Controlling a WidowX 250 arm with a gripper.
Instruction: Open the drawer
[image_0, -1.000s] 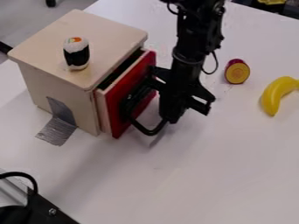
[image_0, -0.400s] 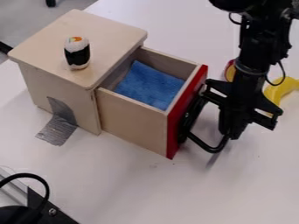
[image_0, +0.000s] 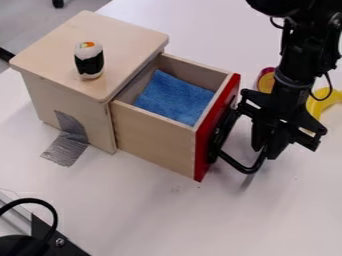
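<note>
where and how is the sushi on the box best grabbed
Probably around the dark band at its middle, coming straight down from above with one finger on each side. The sushi stands upright on the flat top of the box, its short round body rising free with nothing beside it, so opposite sides look easy to pinch.

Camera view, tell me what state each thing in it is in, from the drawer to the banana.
Drawer: open, well out.
Blue cloth: lying in the drawer.
Handle: on the red front, beside the tool.
Cabinet: standing, taped to the table.
Gray tape: stuck down, bent at the cabinet's foot.
Sushi roll: upright on top.
Banana: lying, partly hidden.
</note>
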